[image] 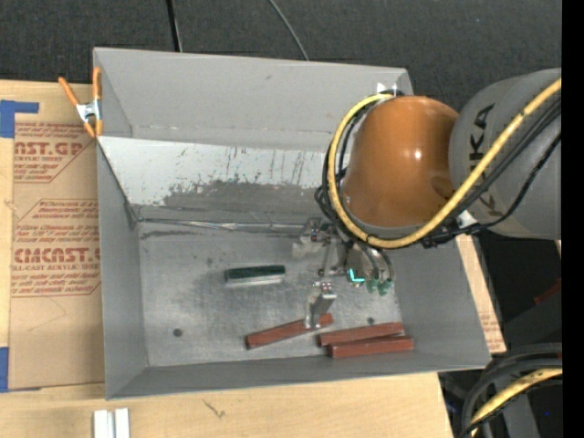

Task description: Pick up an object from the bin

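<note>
Orange cover (401,167) on the arm's wrist hangs over the right part of the bin (182,89), with the jaws pointing down to its floor.
The arm (511,153) comes in from the right and bends down. The jaws stand low at the right end of a red-brown stick (276,335), which lies a little tilted near the front wall. If they are released or clenched, I cannot tell. Just right of it two more sticks (365,340) lie side by side. A dark green bar (255,275) lies alone in the middle of the floor.
</note>
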### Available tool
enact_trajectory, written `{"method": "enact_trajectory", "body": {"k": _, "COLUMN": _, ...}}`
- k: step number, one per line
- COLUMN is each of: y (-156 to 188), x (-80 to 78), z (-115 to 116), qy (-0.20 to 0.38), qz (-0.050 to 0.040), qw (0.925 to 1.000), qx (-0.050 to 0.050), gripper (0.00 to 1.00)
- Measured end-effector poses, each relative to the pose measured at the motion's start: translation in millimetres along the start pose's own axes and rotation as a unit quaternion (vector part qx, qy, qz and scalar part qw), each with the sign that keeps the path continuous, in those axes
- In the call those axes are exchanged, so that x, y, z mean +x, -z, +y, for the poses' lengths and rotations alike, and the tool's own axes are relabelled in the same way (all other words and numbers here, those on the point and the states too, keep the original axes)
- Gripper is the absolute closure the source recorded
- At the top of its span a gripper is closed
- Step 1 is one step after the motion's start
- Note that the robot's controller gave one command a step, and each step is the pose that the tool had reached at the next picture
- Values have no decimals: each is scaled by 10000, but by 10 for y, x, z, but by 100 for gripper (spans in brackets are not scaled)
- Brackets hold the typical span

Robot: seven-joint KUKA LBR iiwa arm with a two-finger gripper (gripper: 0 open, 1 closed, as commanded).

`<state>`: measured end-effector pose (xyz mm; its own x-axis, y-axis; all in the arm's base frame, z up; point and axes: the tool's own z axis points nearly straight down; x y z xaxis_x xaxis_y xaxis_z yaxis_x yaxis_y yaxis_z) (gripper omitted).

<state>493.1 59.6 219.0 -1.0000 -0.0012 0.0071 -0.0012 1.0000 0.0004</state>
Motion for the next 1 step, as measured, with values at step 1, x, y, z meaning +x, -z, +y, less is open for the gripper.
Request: {"method": "enact_trajectory", "body": {"k": 1, "y": 35, "x": -16, "z": -3, "qy": -4, "qz": -37, "qw": 10000, "qx": -2, "gripper": 0}}
